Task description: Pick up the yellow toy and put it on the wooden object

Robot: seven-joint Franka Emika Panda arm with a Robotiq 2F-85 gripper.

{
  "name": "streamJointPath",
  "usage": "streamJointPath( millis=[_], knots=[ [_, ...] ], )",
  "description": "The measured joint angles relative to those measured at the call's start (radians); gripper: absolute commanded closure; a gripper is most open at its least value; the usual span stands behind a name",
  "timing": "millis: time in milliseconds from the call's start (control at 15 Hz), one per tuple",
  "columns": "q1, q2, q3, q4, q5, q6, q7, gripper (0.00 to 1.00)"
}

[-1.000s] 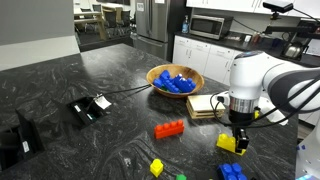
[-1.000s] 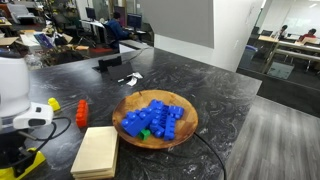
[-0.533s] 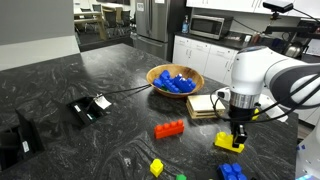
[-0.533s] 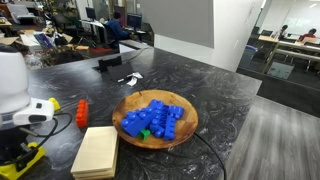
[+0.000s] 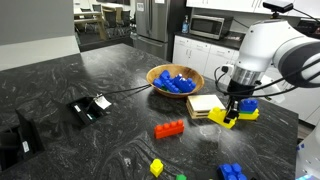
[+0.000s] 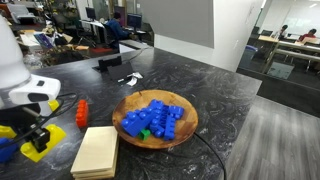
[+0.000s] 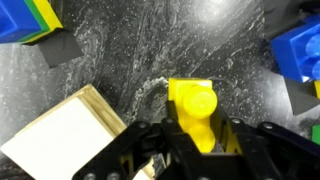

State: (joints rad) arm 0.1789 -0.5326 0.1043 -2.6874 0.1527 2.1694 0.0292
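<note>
My gripper [image 5: 231,110] is shut on the yellow toy [image 5: 221,118], an all-yellow studded brick, and holds it in the air just off the near edge of the wooden object [image 5: 203,105], a pale square slab. In an exterior view the gripper [image 6: 38,134] carries the brick [image 6: 43,143] to the left of the slab [image 6: 95,152]. In the wrist view the brick [image 7: 192,112] sits between the black fingers [image 7: 148,142], and the slab's corner [image 7: 62,137] lies at lower left.
A round wooden bowl [image 5: 160,72] of blue pieces stands behind the slab. A red brick [image 5: 170,129], a small yellow brick [image 5: 156,167] and a blue brick [image 5: 232,172] lie on the dark counter. A yellow brick with blue top [image 5: 247,108] lies beside the gripper.
The gripper has risen from the counter with the yellow brick in it and moved towards the wooden slab.
</note>
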Motion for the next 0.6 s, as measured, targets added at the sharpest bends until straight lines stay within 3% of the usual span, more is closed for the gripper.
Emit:
streamJointPath(
  millis=[600],
  knots=[
    [-0.246,-0.045,-0.007,0.069,-0.187,-0.016,0.294,0.89]
  ],
)
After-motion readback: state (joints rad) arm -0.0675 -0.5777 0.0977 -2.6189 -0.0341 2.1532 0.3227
